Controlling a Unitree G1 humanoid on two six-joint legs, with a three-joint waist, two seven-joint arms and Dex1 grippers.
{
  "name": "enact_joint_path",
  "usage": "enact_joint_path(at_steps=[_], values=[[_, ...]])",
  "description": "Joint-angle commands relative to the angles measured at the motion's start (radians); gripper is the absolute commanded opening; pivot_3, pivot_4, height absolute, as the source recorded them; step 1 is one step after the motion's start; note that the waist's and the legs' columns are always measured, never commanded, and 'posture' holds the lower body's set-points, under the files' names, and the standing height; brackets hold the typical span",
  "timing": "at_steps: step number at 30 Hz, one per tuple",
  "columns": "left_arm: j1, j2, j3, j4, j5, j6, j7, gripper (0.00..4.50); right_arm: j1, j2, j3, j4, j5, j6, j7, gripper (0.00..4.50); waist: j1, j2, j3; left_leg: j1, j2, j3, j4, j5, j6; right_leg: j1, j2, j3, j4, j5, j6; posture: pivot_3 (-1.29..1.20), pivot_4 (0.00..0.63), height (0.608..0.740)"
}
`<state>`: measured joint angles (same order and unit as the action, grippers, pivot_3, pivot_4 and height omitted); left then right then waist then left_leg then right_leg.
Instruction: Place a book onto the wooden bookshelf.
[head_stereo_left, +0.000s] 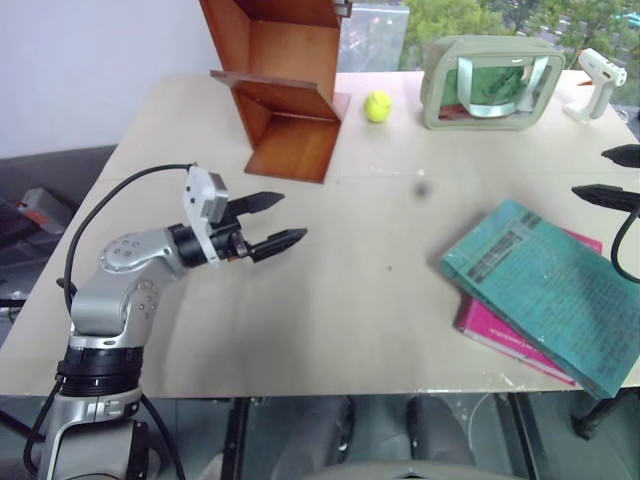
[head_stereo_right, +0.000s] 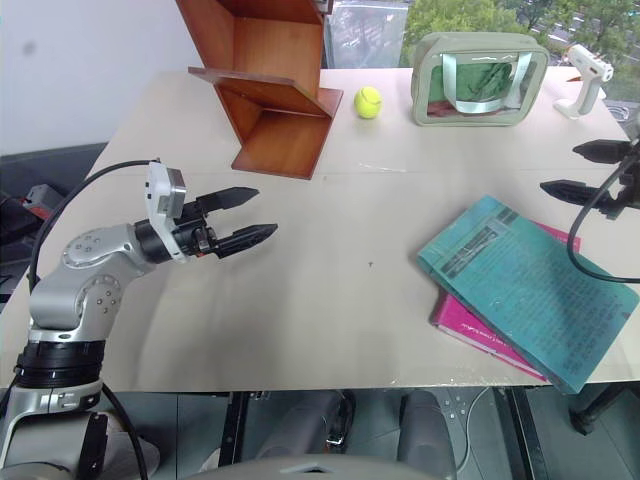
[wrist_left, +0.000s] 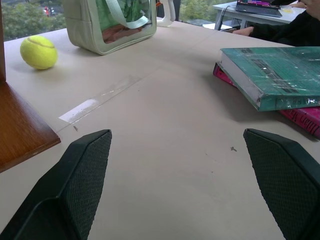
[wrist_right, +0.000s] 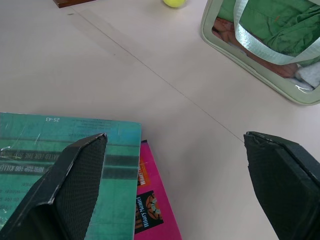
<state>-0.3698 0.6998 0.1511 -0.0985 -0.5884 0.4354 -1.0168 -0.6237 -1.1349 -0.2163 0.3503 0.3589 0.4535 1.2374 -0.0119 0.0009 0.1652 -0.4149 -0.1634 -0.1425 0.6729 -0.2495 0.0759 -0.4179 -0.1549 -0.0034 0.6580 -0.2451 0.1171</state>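
Both my left claw (head_stereo_left: 272, 222) and right claw (head_stereo_right: 588, 168) stand wide and empty; the teal book (head_stereo_right: 525, 285), thick, stiff and glossy atop the pink book (head_stereo_right: 480, 335), warrants gripping at its overhanging edge.

I see bright, even daylight coming from the windows at the far side. The pale beige tabletop (head_stereo_left: 330, 290) is well exposed with no burnt-out patches. Shadows are soft: a faint one lies under the reddish-brown polished wooden bookshelf (head_stereo_left: 285, 90), and a thin dark edge runs under the teal-green paperback book (head_stereo_left: 550, 285). I get glare on the clear front of the beige-framed green case (head_stereo_left: 490, 82) and sheen streaks on the book cover in the right wrist view. A small dark smudge (head_stereo_left: 422, 188) floats mid-table in the left eye view. Both wrist views put the black fingertips (wrist_left: 75, 185) close and slightly soft.
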Motion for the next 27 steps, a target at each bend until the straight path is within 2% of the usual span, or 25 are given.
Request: enact_joint_path(at_steps=[1, 11, 15, 18, 21, 24, 27], values=[[-0.028, -0.007, 0.013, -0.003, -0.008, -0.017, -0.006, 4.44, 0.015, -0.028, -0.063, -0.050, 0.014, -0.008, -0.018, 4.50, 0.000, 0.000, 0.000, 0.000, 0.000, 0.000, 0.000, 0.000, 0.000, 0.000, 0.000, 0.000, 0.000, 0.000, 0.000, 0.00, 0.150, 0.736], [-0.009, -0.019, -0.036, -0.063, -0.069, 0.007, -0.141, 4.44, 0.191, -0.050, -0.143, -0.159, -0.015, 0.080, -0.155, 4.50, 0.002, 0.000, 0.000, 0.000, 0.000, 0.000, 0.000, 0.000, 0.000, 0.000, 0.000, 0.000, 0.001, 0.000, 0.000, 0.00, 0.150, 0.736], [0.016, -0.014, -0.060, -0.111, -0.078, 0.004, -0.191, 4.50, 0.385, -0.099, -0.248, -0.262, -0.038, 0.183, -0.162, 3.31, 0.007, 0.001, 0.000, 0.000, 0.000, 0.000, 0.000, 0.000, 0.000, 0.000, 0.000, 0.000, 0.000, 0.000, 0.000, 0.00, 0.150, 0.736], [0.028, -0.015, -0.074, -0.134, -0.084, 0.006, -0.211, 4.50, 0.615, -0.102, -0.372, -0.368, -0.153, 0.196, -0.193, 1.98, 0.014, 0.001, -0.001, 0.000, 0.000, 0.000, 0.000, 0.000, 0.000, 0.000, 0.000, 0.000, 0.000, 0.000, 0.000, 0.00, 0.150, 0.736], [0.024, -0.017, -0.089, -0.136, -0.084, 0.003, -0.228, 4.50, 0.813, -0.052, -0.503, -0.490, -0.226, 0.280, -0.217, 0.81, 0.026, 0.001, -0.001, 0.000, 0.000, 0.000, 0.001, 0.000, 0.000, 0.000, 0.000, 0.000, 0.001, 0.000, 0.000, 0.00, 0.150, 0.736], [0.009, -0.021, -0.099, -0.124, -0.080, 0.004, -0.236, 4.50, 0.957, 0.008, -0.601, -0.592, -0.237, 0.398, -0.201, 0.81, 0.026, 0.002, -0.002, 0.001, 0.000, 0.001, 0.001, 0.000, 0.000, 0.001, 0.000, 0.001, 0.002, 0.000, 0.000, 0.00, 0.150, 0.736], [-0.006, -0.025, -0.106, -0.109, -0.075, 0.000, -0.237, 4.50, 1.036, 0.044, -0.631, -0.660, -0.233, 0.461, -0.194, 0.81, 0.026, 0.002, -0.002, 0.002, 0.000, 0.001, 0.001, 0.000, 0.000, 0.002, 0.000, 0.001, 0.002, 0.000, 0.000, 0.00, 0.150, 0.736]])
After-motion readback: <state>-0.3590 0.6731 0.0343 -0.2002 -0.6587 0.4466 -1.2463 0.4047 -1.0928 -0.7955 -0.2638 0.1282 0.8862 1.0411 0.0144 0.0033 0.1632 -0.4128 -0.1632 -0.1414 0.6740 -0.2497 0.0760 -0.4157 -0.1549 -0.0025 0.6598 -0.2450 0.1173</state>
